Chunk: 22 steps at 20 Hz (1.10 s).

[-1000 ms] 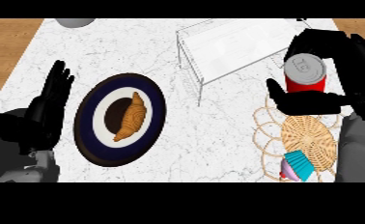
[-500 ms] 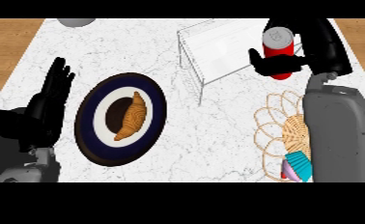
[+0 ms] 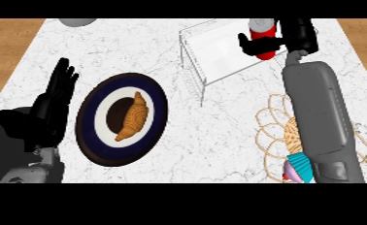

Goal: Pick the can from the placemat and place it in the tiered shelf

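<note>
Can: the red can [image 3: 264, 39] with a silver top is in the right hand [image 3: 299, 36], up over the far right end of the shelf [image 3: 219, 49].
Right hand: its fingers [image 3: 247, 44] are curled round the can and hold it from the sides.
Right arm: the grey arm [image 3: 320, 117] runs from the bottom edge up to that hand and covers part of the mat.
Shelf: a see-through wire shelf, just under and beside the curled fingers.
Mat: a round woven mat [image 3: 276, 127] with loops lies well in front of those fingers, near the bottom right.
Cupcake: a small cake in a blue cup [image 3: 299, 168] sits on the mat, by the arm.
Left hand: the left hand [image 3: 50, 104] rests at the left edge, fingers straight and a bit spread, holding nothing.
Plate: a dark blue plate [image 3: 123, 118] lies just beside the left fingers.
Croissant: 1 brown croissant [image 3: 133, 116] lies on the plate.
Bowl: a grey round thing [image 3: 77, 22] shows at the far edge, well past the left fingers; I cannot tell what it is.
</note>
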Each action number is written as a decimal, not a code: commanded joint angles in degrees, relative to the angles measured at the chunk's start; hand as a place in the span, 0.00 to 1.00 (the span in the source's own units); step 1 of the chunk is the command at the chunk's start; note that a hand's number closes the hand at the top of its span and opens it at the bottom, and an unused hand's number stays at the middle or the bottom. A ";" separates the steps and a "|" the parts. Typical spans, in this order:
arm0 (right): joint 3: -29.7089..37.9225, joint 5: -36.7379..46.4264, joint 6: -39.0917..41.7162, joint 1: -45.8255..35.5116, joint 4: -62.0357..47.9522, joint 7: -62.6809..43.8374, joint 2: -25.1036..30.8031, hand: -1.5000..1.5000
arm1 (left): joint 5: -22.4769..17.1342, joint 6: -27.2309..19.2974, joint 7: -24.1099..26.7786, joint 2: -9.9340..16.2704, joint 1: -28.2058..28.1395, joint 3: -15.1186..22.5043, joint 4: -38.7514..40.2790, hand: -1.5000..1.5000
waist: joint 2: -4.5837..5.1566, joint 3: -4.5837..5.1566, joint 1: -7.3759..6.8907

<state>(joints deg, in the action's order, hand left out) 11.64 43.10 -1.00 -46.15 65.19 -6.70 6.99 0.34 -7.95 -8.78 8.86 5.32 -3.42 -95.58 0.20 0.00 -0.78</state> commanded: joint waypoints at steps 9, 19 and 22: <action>6.86 -5.79 -4.62 -13.37 -26.87 6.73 3.25 0.00 | 1.25 -0.15 -2.25 -1.33 -0.99 1.65 -2.85 0.50 | 0.29 -0.02 -0.87; 9.35 -13.64 -3.11 -14.92 -28.12 14.31 3.10 0.00 | 1.22 0.38 -1.60 -0.82 0.44 -0.23 -1.02 0.50 | 0.04 -0.01 0.08; 10.76 -17.24 -2.33 -12.84 -23.38 13.34 2.39 0.00 | -0.65 1.62 0.45 -0.89 -3.68 -1.45 -2.70 0.50 | -0.25 0.01 0.46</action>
<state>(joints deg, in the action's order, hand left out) 20.37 29.91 -4.68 -59.09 39.09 6.42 9.25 0.34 -6.79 -10.57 8.55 3.71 -4.35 -98.71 0.13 -0.01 -0.69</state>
